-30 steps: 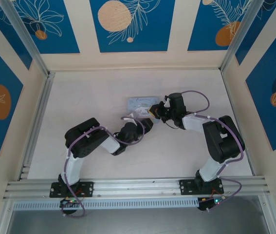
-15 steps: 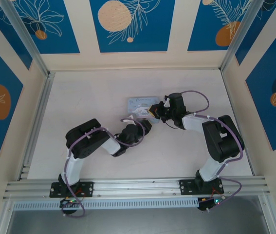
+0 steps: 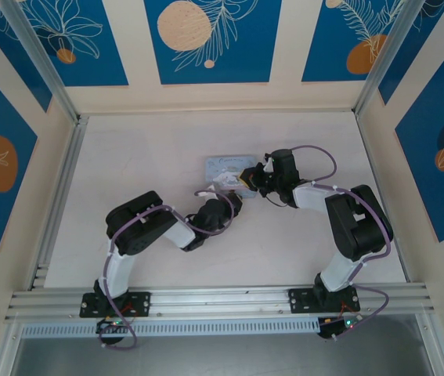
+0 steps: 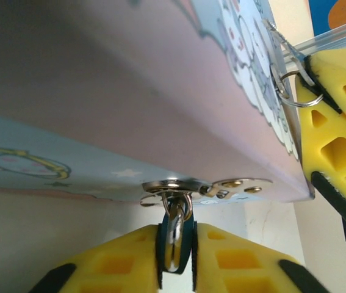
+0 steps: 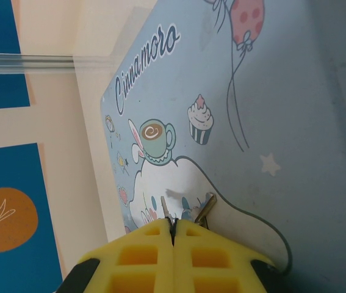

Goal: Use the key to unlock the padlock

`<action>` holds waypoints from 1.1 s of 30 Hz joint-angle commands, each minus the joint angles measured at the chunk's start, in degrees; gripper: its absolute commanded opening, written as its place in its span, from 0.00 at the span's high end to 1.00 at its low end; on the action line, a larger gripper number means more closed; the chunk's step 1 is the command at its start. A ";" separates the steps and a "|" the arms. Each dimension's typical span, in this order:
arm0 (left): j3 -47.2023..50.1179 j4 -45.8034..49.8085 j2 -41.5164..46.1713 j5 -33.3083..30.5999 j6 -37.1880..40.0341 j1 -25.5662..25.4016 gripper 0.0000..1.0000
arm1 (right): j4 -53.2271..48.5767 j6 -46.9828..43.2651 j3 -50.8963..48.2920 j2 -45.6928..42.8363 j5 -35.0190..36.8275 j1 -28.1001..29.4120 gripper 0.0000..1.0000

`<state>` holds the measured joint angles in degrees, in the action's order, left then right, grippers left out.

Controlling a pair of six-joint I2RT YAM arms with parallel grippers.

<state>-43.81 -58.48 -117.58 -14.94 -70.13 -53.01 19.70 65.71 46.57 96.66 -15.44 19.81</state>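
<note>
Bottom centre of the left wrist view: left gripper [image 4: 177,262] pinching the padlock [image 4: 174,243] edge-on between its yellow pads, most likely to steady it for the key. Hangs by its shackle from the hasp [image 4: 179,185] on the lower edge of the tin [image 4: 130,91], just above the pads. No sight of the keyhole from here.

Right edge of that same view: one of the right arm's fingers [image 4: 337,159], close beside the tin's corner, with a wire key ring [image 4: 295,91] at its upper tip.

Bottom centre of the right wrist view: right gripper [image 5: 173,238] pressed together, with the key [image 5: 206,207] poking out as a thin tan sliver beside a second small metal tip. Looks held short for fine aiming, over the cartoon lid and not at the padlock yet.

In the way, by judgement: the tin's edge hanging over the lock, the dangling ring, and two sets of pads crowded at one corner.

Farther off, in the upper part of the overhead view: bare table [image 3: 143,157], then blue-and-cream wall panels [image 3: 206,39].
</note>
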 commanded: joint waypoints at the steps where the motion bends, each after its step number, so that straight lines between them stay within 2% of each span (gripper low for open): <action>1: -0.31 4.75 -0.73 0.16 -1.06 -0.14 0.87 | -3.51 -1.54 0.47 1.18 -0.50 -0.43 1.00; 7: 0.65 8.18 2.14 2.93 -1.40 0.84 1.00 | -4.79 -1.89 2.45 -1.78 -2.21 -2.51 1.00; 13: 1.15 15.66 7.67 9.23 -0.80 3.01 1.00 | -6.73 -2.51 1.78 -9.14 -3.92 -5.53 1.00; 21: -0.37 21.05 11.82 18.45 0.33 6.20 1.00 | -6.41 -2.00 -8.75 -21.01 -7.57 -6.34 1.00; 26: -1.01 20.29 12.43 23.40 0.96 7.59 1.00 | -6.29 -1.25 -17.17 -28.37 -9.04 -6.27 1.00; 33: -0.09 17.24 13.94 27.60 -0.23 9.12 1.00 | 0.01 1.99 -26.87 -31.89 -8.68 -4.64 1.00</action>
<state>-43.55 -39.33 -106.50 8.88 -70.19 -44.82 16.12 66.00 21.89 65.78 -22.94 14.46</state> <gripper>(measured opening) 0.061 0.050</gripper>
